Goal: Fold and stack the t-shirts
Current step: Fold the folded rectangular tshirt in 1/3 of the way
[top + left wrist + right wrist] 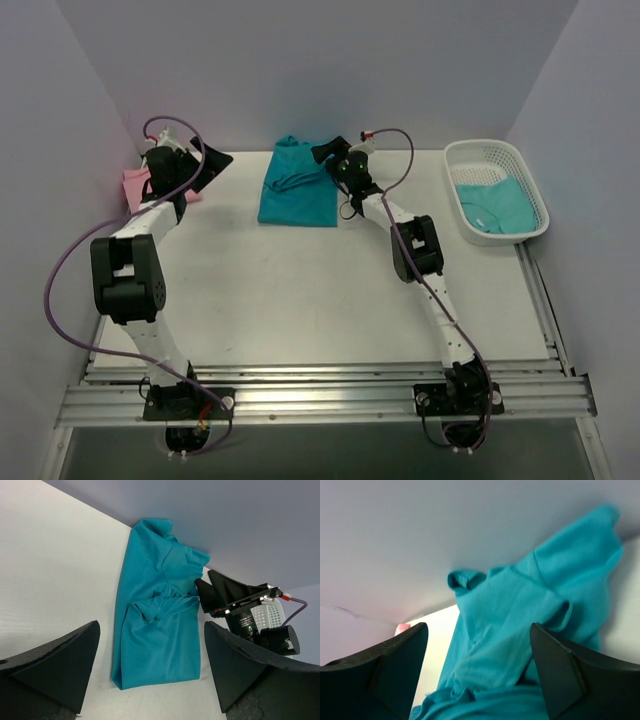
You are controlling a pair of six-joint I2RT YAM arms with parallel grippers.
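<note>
Folded teal cotton t-shirt [298, 190] at the far middle of the white table [300, 290], its far end rumpled, with the right gripper [330, 152], jaws apart, at its far right corner. The left gripper [205, 162], open and empty, hovers by a pink t-shirt [133, 186] at far left. Either right jaw snagging the loose cloth on retreat could drag the fold open.

- Left arm [125, 275], right arm [420, 250]: white links with chunky black joint housings.
- Purple cable [50, 290] runs loose along each arm in wide loops, with a red plug [285, 596] at the wrist end.
- Black base plates [185, 402] under both arms.
- Left hand [200, 168], right hand [328, 152]: matte black.
- Fingers [55, 665]: broad black wedges, grainy surface, pale scuffed edges.
- Small green light [243, 621] on the right wrist body.
</note>
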